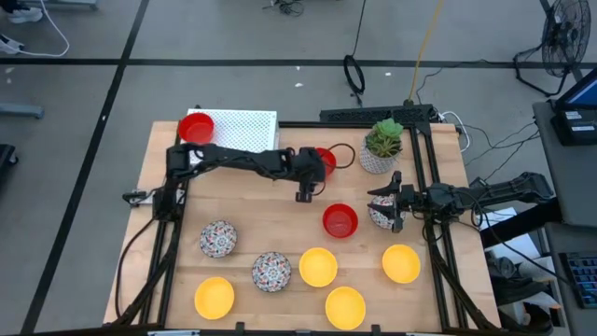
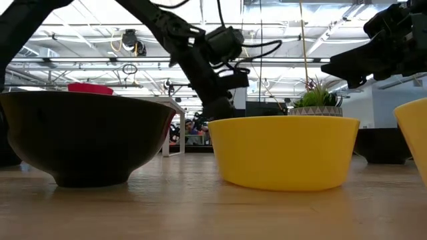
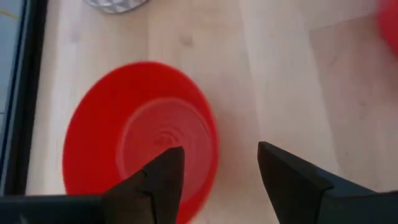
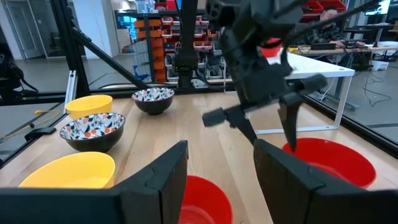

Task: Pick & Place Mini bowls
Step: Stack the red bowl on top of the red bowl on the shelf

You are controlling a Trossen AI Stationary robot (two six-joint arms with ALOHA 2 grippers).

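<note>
My left gripper (image 1: 317, 171) (image 3: 217, 168) is open and low over a red bowl (image 1: 325, 159) (image 3: 140, 130) on the far side of the table; one finger is over the bowl's inside and the other over the bare table beside its rim (image 3: 211, 155). Whether they touch it, I cannot tell. My right gripper (image 1: 384, 203) (image 4: 221, 168) is open above a speckled bowl (image 1: 379, 215), pointing at another red bowl (image 1: 340, 221) (image 4: 202, 199). A third red bowl (image 1: 196, 128) sits on the rack. Two speckled bowls (image 1: 217, 239) (image 1: 271, 272) and several yellow bowls (image 1: 318, 267) stand on the near half.
The white perforated rack (image 1: 242, 126) lies at the far left. The potted plant (image 1: 381, 149) stands at the far right, close to both grippers. Black frame rails (image 1: 424, 177) run along the table's sides. Bare wood (image 1: 252, 210) lies between the left arm and the near bowls.
</note>
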